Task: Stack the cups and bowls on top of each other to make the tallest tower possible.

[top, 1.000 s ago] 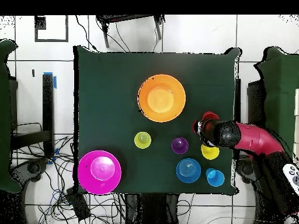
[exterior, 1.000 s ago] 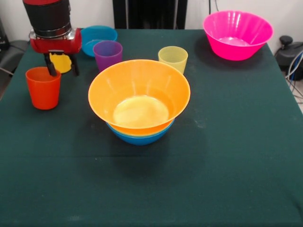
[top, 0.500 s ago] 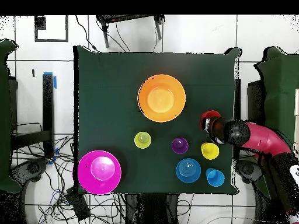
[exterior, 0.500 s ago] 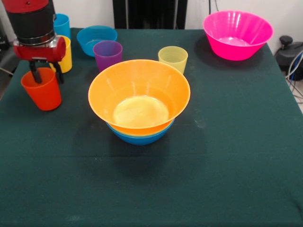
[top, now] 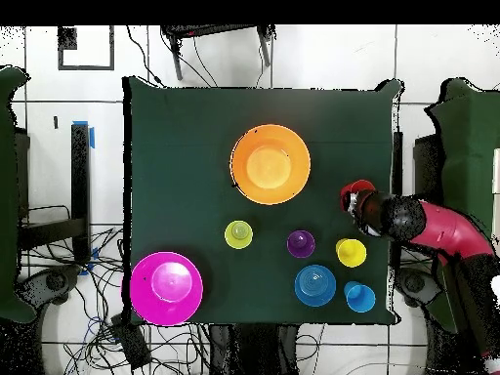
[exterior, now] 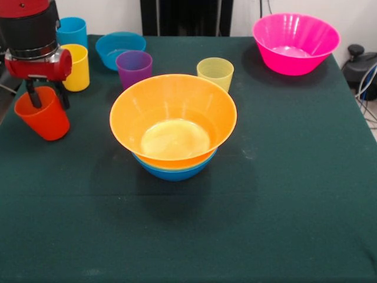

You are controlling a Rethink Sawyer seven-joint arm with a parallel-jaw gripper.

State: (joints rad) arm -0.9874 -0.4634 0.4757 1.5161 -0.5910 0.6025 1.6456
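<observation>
**End effector open over the orange cup at the table's edge**

The end effector (exterior: 42, 97) has one finger inside the orange cup (exterior: 41, 117) and the other outside, open around the cup's wall near the rim. The cup stands tilted on the table, its mouth leaning toward the red and black arm (exterior: 30, 35) above it. In the overhead view the end effector (top: 357, 203) and the orange cup (top: 352, 189) sit at the very edge of the green table (top: 176, 156).

Just beyond the orange cup in the front view stands the yellow cup (exterior: 76, 68), upright, with the blue cup (exterior: 72, 32) behind it. Next along are the small blue bowl (exterior: 119, 48) and the purple cup (exterior: 134, 68), then the pale yellow-green cup (exterior: 215, 72), all upright and apart from one another.

In the middle of the table, the large orange-yellow bowl (exterior: 173, 121) is nested in a medium blue bowl (exterior: 174, 171), only whose lower rim shows beneath it. The large pink bowl (exterior: 296, 42) stands alone at a far corner, well apart from the rest.
</observation>
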